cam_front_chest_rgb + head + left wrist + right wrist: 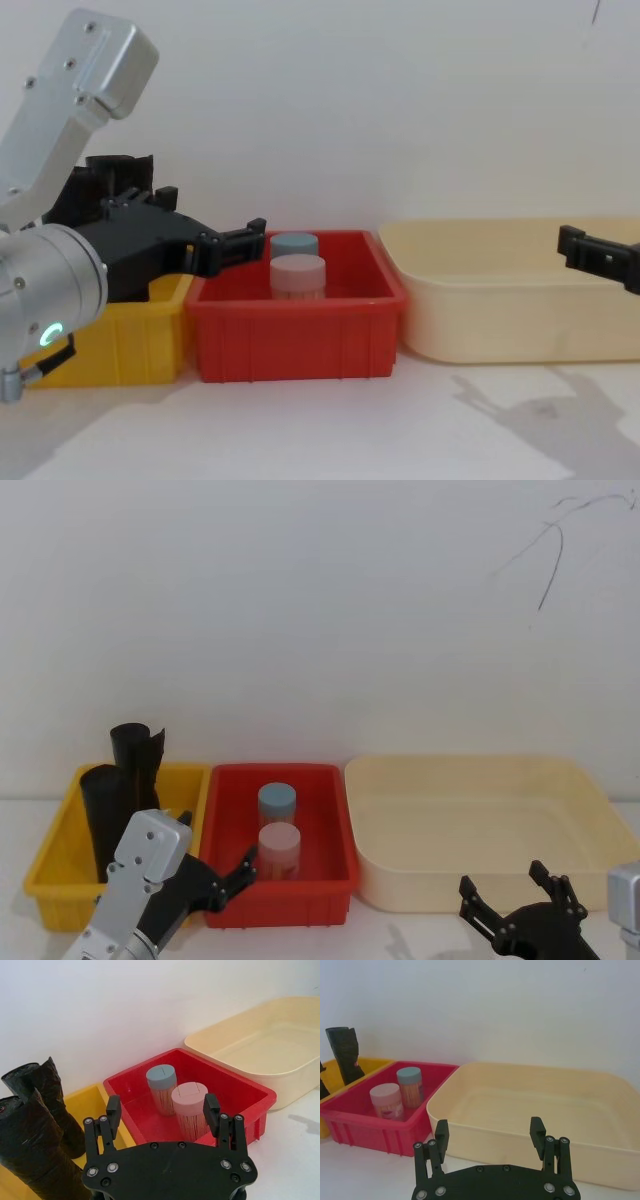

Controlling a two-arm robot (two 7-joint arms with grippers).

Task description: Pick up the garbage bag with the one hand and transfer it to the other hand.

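The garbage bag (102,820) (32,1155) is a matte black roll standing upright at the front left of the yellow bin (52,892). A second black roll with a ragged top (137,748) (50,1092) (342,1054) stands behind it. My left gripper (218,860) (162,1115) (215,222) is open with nothing between its fingers. It hovers at rim height near the wall between the yellow and red bins, to the right of the bag and apart from it. A green-cyan light shows on its wrist. My right gripper (510,888) (489,1130) (598,255) is open and low, in front of the cream tub.
The red bin (285,900) holds a blue-lidded jar (277,802) and a pink-lidded jar (279,845). To its right sits a wide cream tub (450,885) with nothing in it. A white wall stands close behind the bins. White tabletop lies in front of them.
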